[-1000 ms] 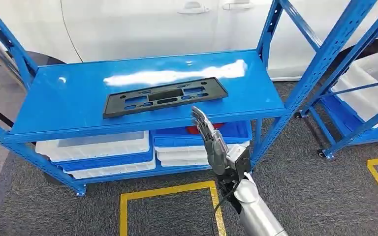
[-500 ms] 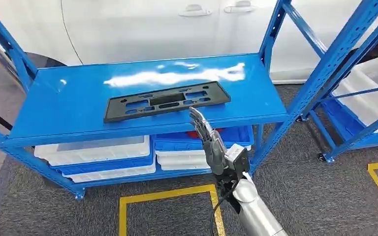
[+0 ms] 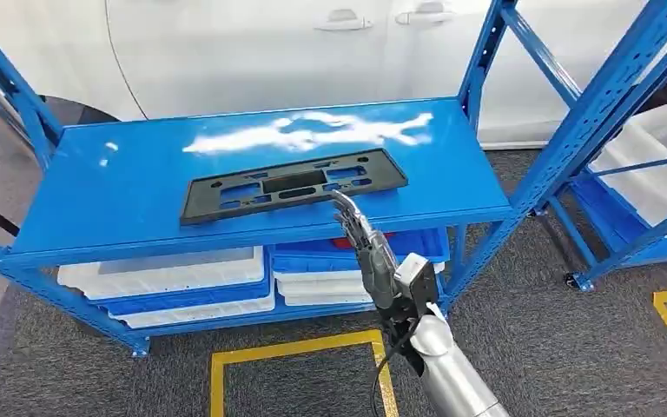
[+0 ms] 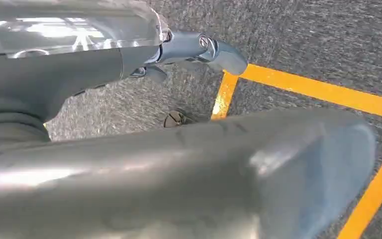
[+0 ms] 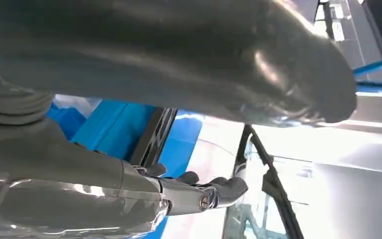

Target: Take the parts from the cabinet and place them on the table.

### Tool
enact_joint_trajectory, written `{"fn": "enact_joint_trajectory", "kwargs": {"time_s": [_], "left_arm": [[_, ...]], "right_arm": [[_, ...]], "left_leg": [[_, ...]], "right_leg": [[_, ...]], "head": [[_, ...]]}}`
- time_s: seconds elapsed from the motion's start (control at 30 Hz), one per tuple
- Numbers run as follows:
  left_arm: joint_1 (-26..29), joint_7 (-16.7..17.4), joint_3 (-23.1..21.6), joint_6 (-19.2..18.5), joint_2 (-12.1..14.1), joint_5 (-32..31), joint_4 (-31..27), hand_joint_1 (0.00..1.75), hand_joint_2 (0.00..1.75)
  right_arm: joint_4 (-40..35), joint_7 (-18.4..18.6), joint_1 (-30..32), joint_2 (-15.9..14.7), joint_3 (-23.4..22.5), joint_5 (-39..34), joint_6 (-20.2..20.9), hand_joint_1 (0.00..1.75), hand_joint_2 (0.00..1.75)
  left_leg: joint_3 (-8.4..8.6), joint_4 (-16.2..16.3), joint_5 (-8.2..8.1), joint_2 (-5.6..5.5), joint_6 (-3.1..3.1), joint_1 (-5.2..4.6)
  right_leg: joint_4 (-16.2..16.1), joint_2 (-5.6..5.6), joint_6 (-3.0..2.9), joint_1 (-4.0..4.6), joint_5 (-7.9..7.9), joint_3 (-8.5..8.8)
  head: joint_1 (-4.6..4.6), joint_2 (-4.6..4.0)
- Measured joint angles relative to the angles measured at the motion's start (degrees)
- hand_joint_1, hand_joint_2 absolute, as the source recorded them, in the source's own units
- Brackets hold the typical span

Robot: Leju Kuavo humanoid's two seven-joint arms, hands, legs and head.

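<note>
A flat black plastic part [image 3: 293,185] with several cut-outs lies on the top of the blue cabinet shelf [image 3: 122,195], near its front edge. My right hand [image 3: 372,254] is raised in front of the shelf with its fingers stretched out and apart. Its fingertips [image 3: 340,199] reach the part's front edge and hold nothing. In the right wrist view the part [image 5: 153,135] shows past the fingers [image 5: 214,191], between them and the thumb. My left hand [image 4: 129,154] hangs over the grey floor, its fingers [image 4: 199,47] apart from the thumb and empty.
White and blue bins [image 3: 174,278] are stacked on the lower shelf, with a red item in one [image 3: 347,233]. Blue uprights [image 3: 479,52] frame the shelf. A second blue rack [image 3: 634,174] stands at the right. A white car [image 3: 252,43] is behind. Yellow tape [image 3: 295,346] marks the floor.
My right hand has barely moved, its fingertips still at the part's front edge. The whole picture has shifted slightly; the part itself lies as before.
</note>
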Motion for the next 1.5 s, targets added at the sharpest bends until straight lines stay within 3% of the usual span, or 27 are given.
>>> {"fn": "enact_joint_trajectory", "kwargs": {"time_s": [0.07, 0.17, 0.2, 0.23, 0.3, 0.37, 0.4, 0.57, 0.6, 0.67, 0.7, 0.73, 0.77, 0.8, 0.87, 0.93, 1.0, 1.1, 1.17, 1.23, 1.27, 1.3, 1.33, 1.37, 1.4, 1.43, 1.5], "left_arm": [[-0.1, 0.0, 0.0, 0.0, 0.0, 0.0, 0.0, 0.0, 0.0], [-0.2, 0.0, 0.0, 0.0, 0.0, 0.0, 0.0, 0.0, 0.0], [-0.1, 0.0, 0.0, 0.0, 0.0, 0.0, 0.0, 0.0, 0.0], [0.1, 0.0, 0.0, 0.0, 0.0, 0.0, 0.0, 0.0, 0.0], [0.1, -0.1, 0.0, 0.0, 0.0, 0.0, 0.0, 0.0, 0.0], [0.1, -0.1, 0.0, 0.0, 0.0, 0.0, 0.0, 0.0, 0.0], [0.1, -0.1, 0.0, 0.0, 0.0, 0.0, 0.0, 0.0, 0.0], [0.0, -0.2, 0.0, 0.0, -0.2, 0.0, 0.0, 0.0, 0.0], [-0.1, -0.2, 0.0, 0.0, -0.2, 0.0, 0.0, 0.0, 0.0], [-0.2, -0.2, 0.0, 0.0, -0.1, 0.0, 0.0, 0.0, 0.0], [-0.2, -0.2, 0.0, 0.0, -0.1, 0.0, 0.0, 0.0, 0.0], [-0.1, -0.2, 0.0, 0.0, -0.1, 0.0, 0.0, 0.0, 0.0], [0.0, -0.2, 0.0, 0.0, -0.1, 0.0, 0.0, 0.0, 0.0], [0.0, -0.2, 0.0, -0.1, -0.1, 0.0, 0.0, 0.0, 0.0], [-0.1, -0.2, 0.0, -0.2, -0.1, 0.0, 0.0, 0.0, 0.0], [-0.3, -0.2, 0.0, -0.2, -0.2, 0.0, 0.0, 0.0, 0.0], [-0.2, -0.2, 0.0, -0.2, -0.2, 0.0, 0.0, 0.0, 0.0], [-0.3, -0.3, 0.0, -0.3, -0.1, 0.0, 0.0, 0.0, 0.0], [-0.4, -0.3, 0.0, -0.5, -0.1, 0.0, 0.0, 0.0, 0.0], [-0.2, -0.3, 0.0, -0.5, -0.1, 0.0, 0.0, 0.0, 0.0], [-0.1, -0.3, 0.0, -0.5, -0.1, 0.0, 0.0, 0.0, 0.0], [-0.1, -0.3, 0.0, -0.5, -0.1, 0.0, 0.0, 0.0, 0.0], [-0.1, -0.4, 0.0, -0.6, 0.0, 0.0, 0.0, 0.0, 0.0], [-0.1, -0.4, 0.0, -0.6, 0.0, 0.0, 0.0, 0.0, 0.0], [0.0, -0.5, 0.0, -0.6, 0.0, 0.0, 0.0, 0.0, 0.0], [-0.1, -0.5, -0.1, -0.6, 0.0, 0.0, 0.0, 0.0, 0.0], [-0.2, -0.7, -0.1, -0.7, 0.0, 0.0, 0.0, 0.0, 0.0]], "right_arm": [[0.0, 0.0, -0.2, 0.0, 0.4, 0.3, 0.4, 0.0, 0.0], [0.4, 0.2, -0.8, 0.1, 1.3, 0.8, 0.9, 0.0, 0.0], [0.7, 0.2, -0.8, 0.1, 1.5, 0.8, 1.1, 0.0, 0.0], [0.9, 0.3, -0.8, 0.1, 1.7, 0.9, 1.2, 0.0, 0.0], [1.2, 0.3, -0.9, 0.1, 1.8, 0.9, 1.3, 0.0, 0.0], [1.2, 0.3, -1.1, 0.1, 1.9, 0.9, 1.2, 0.0, 0.0], [1.4, 0.3, -1.3, 0.1, 1.9, 0.9, 1.2, 0.0, 0.0], [1.5, 0.3, -1.6, 0.1, 1.9, 0.9, 1.2, 0.0, 0.0], [1.5, 0.3, -1.8, 0.0, 1.9, 0.9, 1.2, 0.0, 0.0], [1.6, 0.3, -1.8, 0.0, 1.9, 0.9, 1.2, 0.0, 0.0], [1.7, 0.3, -1.6, 0.0, 1.9, 0.9, 1.2, 0.0, 0.0], [1.7, 0.3, -1.4, -0.1, 1.9, 0.9, 1.3, 0.0, 0.0], [1.7, 0.3, -1.3, -0.1, 1.9, 0.9, 1.3, 0.0, 0.0], [1.7, 0.3, -1.4, -0.2, 1.9, 0.9, 1.3, 0.0, 0.0], [1.7, 0.2, -1.4, -0.2, 1.9, 0.9, 1.3, 0.0, 0.0], [1.7, 0.2, -1.5, -0.2, 2.0, 0.9, 1.4, 0.0, 0.0], [1.7, 0.2, -1.5, -0.2, 2.3, 0.9, 1.4, 0.0, 0.0], [1.4, 0.0, -1.6, -0.1, 2.6, 1.0, 1.6, 0.0, 0.0], [1.4, 0.0, -1.8, -0.1, 3.4, 1.3, 2.1, 0.0, 0.0], [1.4, 0.2, -1.7, -0.1, 4.1, 1.7, 2.4, 0.0, 0.0], [1.4, 0.3, -1.7, -0.1, 4.4, 1.8, 2.4, 0.0, 0.0], [1.4, 0.4, -1.7, -0.1, 4.7, 1.9, 2.4, 0.0, 0.0], [1.4, 0.4, -1.7, -0.1, 5.1, 2.4, 2.3, 0.0, 0.0], [1.4, 0.4, -1.8, -0.1, 5.5, 3.2, 2.1, 0.0, 1.75], [1.5, 0.4, -1.9, -0.1, 6.0, 3.7, 1.8, 0.0, 1.75], [1.6, 0.4, -2.1, -0.1, 6.3, 4.2, 1.6, 0.0, 1.75], [1.9, 0.2, -2.3, -0.1, 7.1, 5.9, 0.2, 0.0, 1.75]], "left_leg": [[-0.11, 1.2, -0.82, 0.04, -0.59, -0.02], [-6.31, 13.4, -6.58, 0.09, -1.06, 0.11], [-8.47, 17.2, -7.46, 0.09, -1.22, 0.13], [-9.4, 18.2, -6.84, 0.09, -1.27, 0.14], [-7.44, 12.6, -2.2, 0.09, -1.22, 0.18], [-3.13, 2.3, 2.99, 0.15, -0.93, 0.25], [-2.38, 1.2, 1.85, 0.1, -0.68, -0.05], [-2.03, 0.4, 1.92, 0.0, 1.22, 0.25], [-1.81, 0.2, 1.79, 0.05, 1.51, 0.25], [-1.69, 0.2, 1.56, 0.12, 1.93, 0.17], [-1.61, 0.3, 1.42, 0.11, 2.04, 0.13], [-1.44, 0.3, 1.26, 0.08, 2.07, 0.1], [-1.17, 0.3, 1.09, 0.01, 2.03, 0.09], [-0.79, 0.3, 0.85, -0.08, 1.92, 0.05], [0.22, 0.3, 0.24, -0.14, 1.65, -0.02], [0.22, 0.5, -0.31, -0.16, 0.95, -0.36], [0.33, 0.1, -0.47, 0.02, 0.34, -0.12], [0.42, 1.5, -1.79, 0.16, -0.48, -0.18], [-4.14, 10.5, -6.0, 0.15, -0.87, 0.01], [-8.67, 18.1, -7.86, 0.15, -1.21, 0.06], [-9.23, 18.2, -6.75, 0.15, -1.28, 0.06], [-8.46, 15.5, -4.32, 0.15, -1.26, 0.06], [-6.44, 10.4, -0.93, 0.16, -1.16, 0.07], [-4.34, 5.2, 2.01, 0.21, -1.03, 0.1], [-3.2, 1.7, 2.94, 0.28, -0.82, 0.12], [-2.44, 0.5, 2.33, 0.19, -0.52, -0.16], [-2.85, 1.0, 2.17, 0.01, 0.27, -0.14]], "right_leg": [[-0.9, -0.04, -0.62, -0.69, 0.21, 0.87], [-0.9, -0.3, -1.37, -0.56, -0.32, 1.44], [-0.9, -0.29, -1.44, -0.48, -0.51, 1.59], [-0.9, -0.26, -1.41, -0.46, -0.72, 1.83], [-0.7, -0.14, -1.2, -0.49, -1.26, 2.49], [-0.5, -0.14, -0.74, -0.48, -2.03, 3.18], [-0.2, -0.11, -0.36, -0.04, -2.3, 3.07], [0.1, -0.14, 1.11, -0.34, -3.02, 3.13], [2.5, -0.15, 1.45, -0.36, -4.31, 2.02], [11.5, -0.15, 1.92, -0.62, -8.25, -2.92], [15.8, -0.16, 2.07, -0.7, -9.49, -5.49], [17.9, -0.16, 2.12, -0.76, -9.26, -7.07], [17.0, -0.16, 2.1, -0.8, -7.68, -7.17], [13.7, -0.16, 1.94, -0.81, -4.94, -6.01], [3.4, -0.16, 1.08, -0.63, 1.0, -1.57], [-0.2, -0.24, 0.51, -0.11, 0.49, -0.17], [0.1, -0.1, 0.12, 0.11, 0.25, -0.32], [-1.2, -0.09, -0.67, -0.65, 0.36, 0.91], [-1.2, -0.27, -1.12, -0.67, 0.03, 1.32], [-1.1, -0.27, -1.23, -0.6, -0.37, 1.63], [-1.1, -0.19, -1.18, -0.6, -0.59, 1.9], [-1.1, -0.13, -1.12, -0.62, -0.87, 2.29], [-1.0, -0.09, -0.95, -0.63, -1.23, 2.82], [-0.9, -0.09, -0.75, -0.63, -1.6, 3.26], [-0.8, -0.11, -0.44, -0.57, -1.96, 3.35], [-0.3, 0.02, -0.08, -0.09, -2.2, 3.16], [-0.5, -0.03, 0.22, -0.07, -2.19, 3.03]], "head": [[0.0, 0.0], [0.0, 0.0], [0.0, 0.0], [0.0, 0.0], [0.0, 0.0], [0.0, 0.0], [0.0, 0.0], [0.02, 0.0], [0.0, 0.0], [0.0, 0.0], [0.0, 0.0], [0.0, 0.0], [0.02, 0.0], [0.0, 0.0], [0.02, 0.0], [0.02, 0.0], [0.0, 0.0], [-0.04, 0.0], [0.0, 0.0], [0.0, 0.0], [0.0, 0.0], [-0.02, 0.0], [-0.02, 0.0], [0.0, 0.0], [0.0, 0.0], [0.0, 0.0], [0.0, 0.0]]}}
